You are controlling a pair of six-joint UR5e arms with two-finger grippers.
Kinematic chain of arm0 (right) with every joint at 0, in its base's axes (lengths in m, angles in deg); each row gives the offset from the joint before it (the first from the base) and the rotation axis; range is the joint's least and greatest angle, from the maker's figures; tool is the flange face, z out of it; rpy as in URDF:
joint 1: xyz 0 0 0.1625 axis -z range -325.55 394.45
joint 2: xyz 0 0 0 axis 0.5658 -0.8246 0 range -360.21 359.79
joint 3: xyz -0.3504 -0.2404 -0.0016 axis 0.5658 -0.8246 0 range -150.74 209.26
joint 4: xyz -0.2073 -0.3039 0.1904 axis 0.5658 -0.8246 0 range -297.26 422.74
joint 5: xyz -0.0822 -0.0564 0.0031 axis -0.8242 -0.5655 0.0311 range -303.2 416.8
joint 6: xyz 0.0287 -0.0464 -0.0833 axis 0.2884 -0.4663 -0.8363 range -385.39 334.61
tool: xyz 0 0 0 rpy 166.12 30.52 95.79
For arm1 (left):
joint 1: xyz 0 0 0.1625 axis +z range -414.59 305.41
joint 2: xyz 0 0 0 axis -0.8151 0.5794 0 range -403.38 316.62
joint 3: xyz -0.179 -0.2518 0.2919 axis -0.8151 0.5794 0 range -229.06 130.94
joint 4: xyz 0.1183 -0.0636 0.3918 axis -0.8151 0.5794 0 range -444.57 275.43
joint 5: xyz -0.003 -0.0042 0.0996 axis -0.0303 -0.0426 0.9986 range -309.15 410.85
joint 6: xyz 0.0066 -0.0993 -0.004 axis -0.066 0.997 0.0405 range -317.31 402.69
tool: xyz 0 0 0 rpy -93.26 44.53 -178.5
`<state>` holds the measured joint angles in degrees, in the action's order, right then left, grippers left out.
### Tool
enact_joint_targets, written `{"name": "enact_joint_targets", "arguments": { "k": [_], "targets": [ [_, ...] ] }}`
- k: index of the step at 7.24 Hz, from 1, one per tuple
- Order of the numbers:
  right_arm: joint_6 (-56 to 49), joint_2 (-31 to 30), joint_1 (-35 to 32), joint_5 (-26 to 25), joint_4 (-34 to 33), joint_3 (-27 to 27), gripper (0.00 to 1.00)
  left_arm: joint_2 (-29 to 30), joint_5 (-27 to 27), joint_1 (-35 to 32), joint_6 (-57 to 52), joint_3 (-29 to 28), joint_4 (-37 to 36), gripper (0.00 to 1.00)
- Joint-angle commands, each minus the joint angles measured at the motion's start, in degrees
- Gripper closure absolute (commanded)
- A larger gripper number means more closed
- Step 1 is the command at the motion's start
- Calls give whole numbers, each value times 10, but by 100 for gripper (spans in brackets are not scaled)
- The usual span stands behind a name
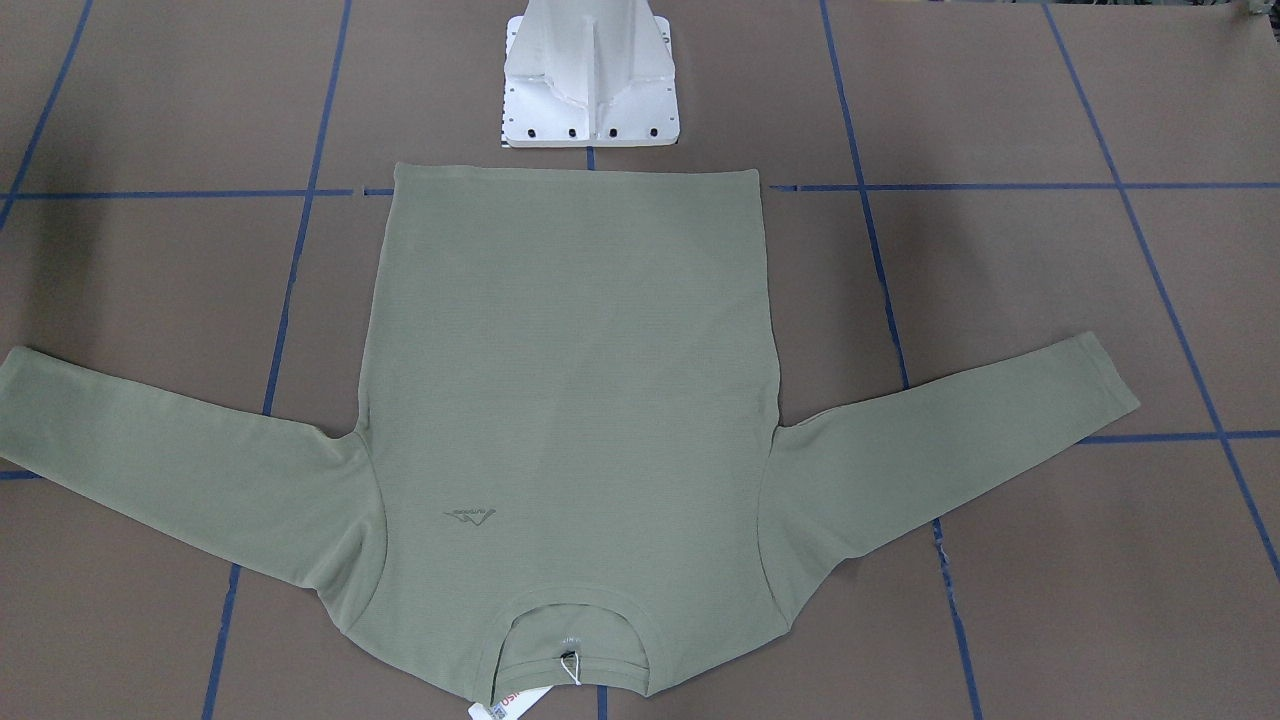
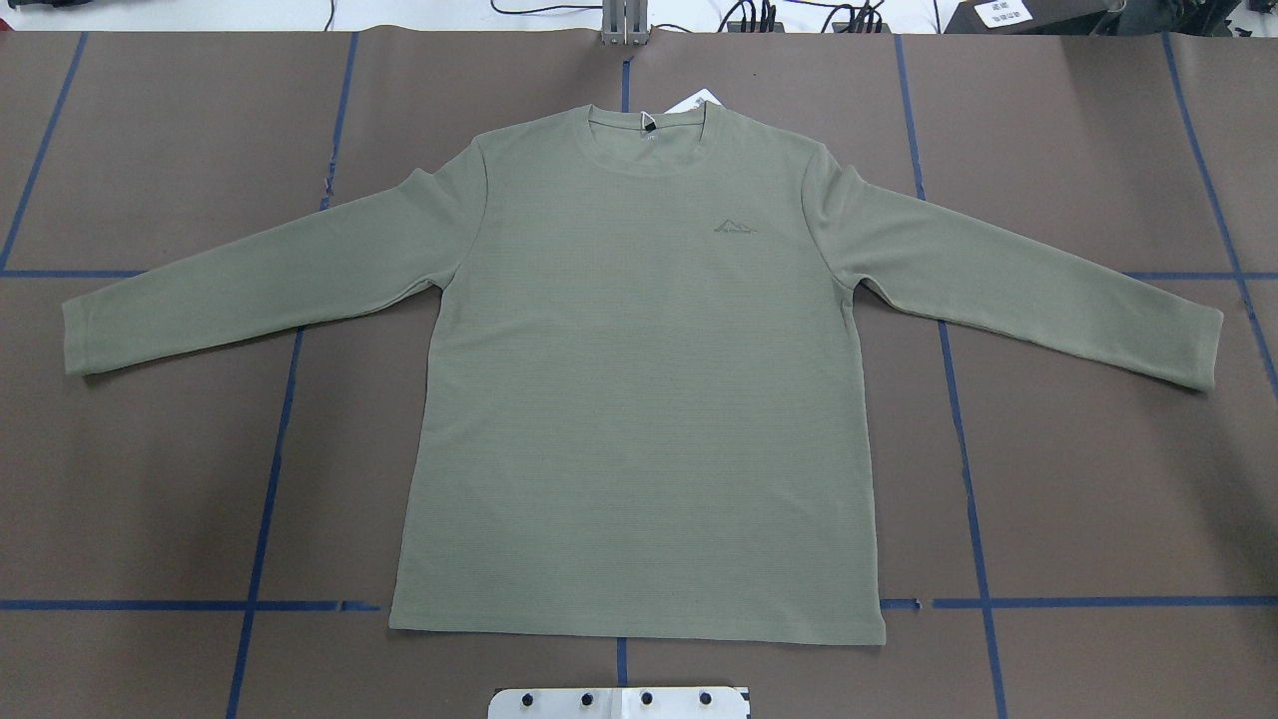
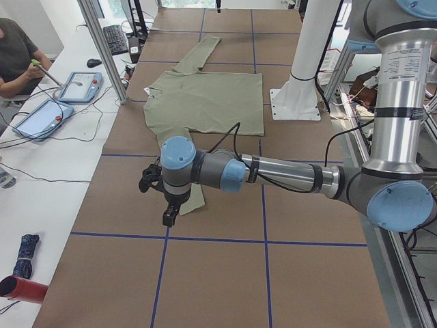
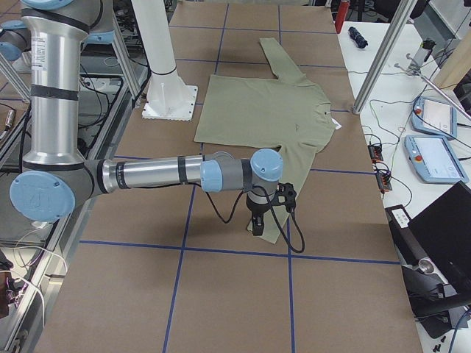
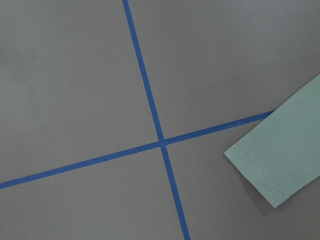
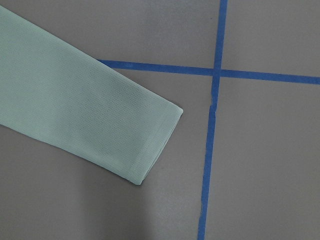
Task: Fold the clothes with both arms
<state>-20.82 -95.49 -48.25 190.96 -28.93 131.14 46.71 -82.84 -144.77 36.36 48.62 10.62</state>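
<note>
Olive shirt point(image 2: 639, 399) flat on brown table point(image 2: 1098, 479); left hand point(image 3: 168, 219), right hand point(image 4: 257, 226) above cuffs point(image 6: 155, 145), spread or pressed unclear.

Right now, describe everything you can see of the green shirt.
The olive-green long-sleeve shirt lies flat and face up on the brown table, unfolded, both sleeves spread outward. Its knit looks finely ribbed. It has a crew neck, a small tonal chest logo and a white price tag poking out past the neck. The hem lies nearest the white pedestal.
</note>
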Motion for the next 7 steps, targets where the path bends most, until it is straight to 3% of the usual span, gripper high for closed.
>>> {"name": "enact_joint_targets", "arguments": {
  "k": [1, 7],
  "targets": [
    [0, 0, 1, 0, 0, 2, 0, -2, 3, 0, -1, 4, 3, 0],
    [8, 4, 2, 7, 1, 10, 0, -3, -3, 2, 4, 5, 6, 0]
  ]
}}
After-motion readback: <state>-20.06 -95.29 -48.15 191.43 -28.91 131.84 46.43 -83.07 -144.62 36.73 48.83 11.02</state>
